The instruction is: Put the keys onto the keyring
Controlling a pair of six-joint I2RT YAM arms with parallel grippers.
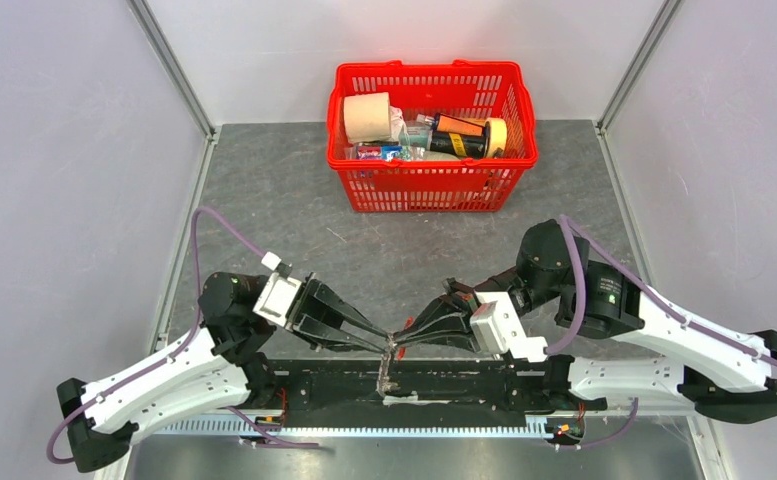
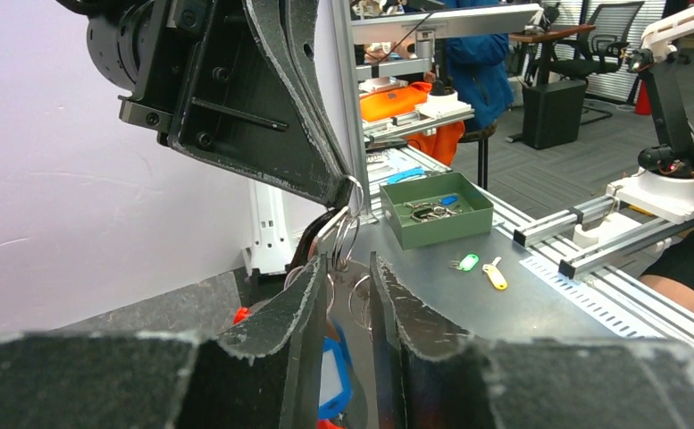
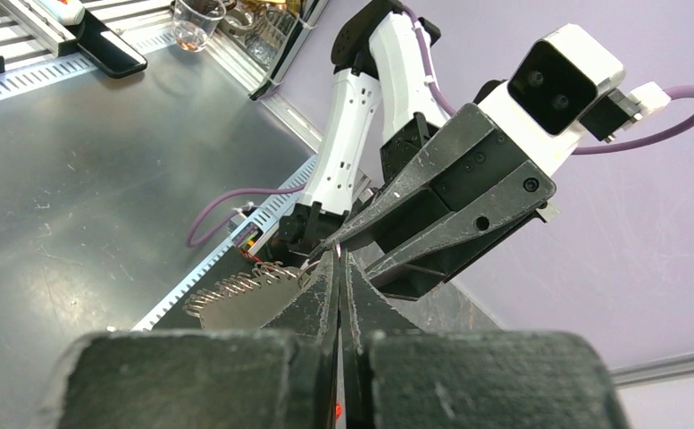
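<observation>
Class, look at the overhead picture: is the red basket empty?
No. The red basket holds several things, among them a paper roll and a yellow tape roll.

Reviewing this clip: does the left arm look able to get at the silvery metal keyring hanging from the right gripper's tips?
Likely yes. The left gripper stands open, tip to tip with the right gripper. The silvery metal keyring hangs right at its gap, with nothing between.
</observation>
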